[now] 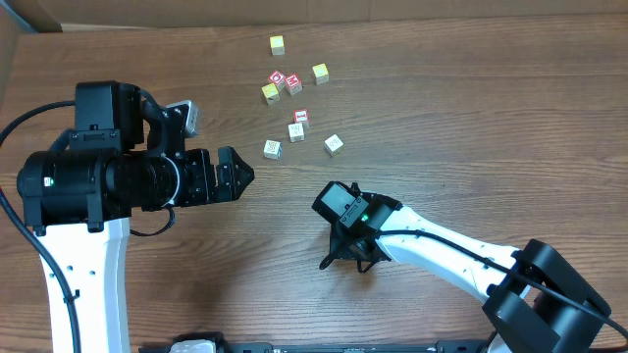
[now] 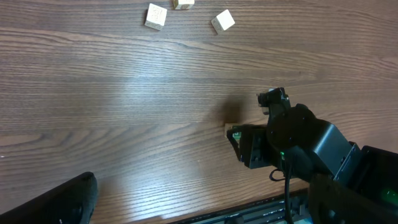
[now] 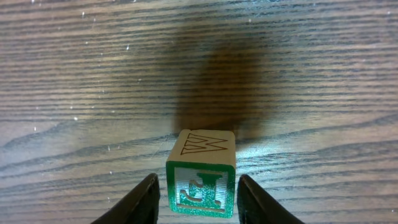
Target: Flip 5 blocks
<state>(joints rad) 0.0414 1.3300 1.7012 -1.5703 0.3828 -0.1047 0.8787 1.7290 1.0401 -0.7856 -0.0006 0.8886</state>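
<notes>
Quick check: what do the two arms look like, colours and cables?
Left arm: bulky black housings on a white link, black cable looping off it. Right arm: slim white link, black joints, green light by the wrist. Both have black fingers.

Left arm and right arm show white links, black joints. Right gripper is black. A black cable loops at nine o'clock.

Left arm hovered above the table, its left gripper spread wide; right arm stretched low, right gripper pointing down, jaws narrowed.
</notes>
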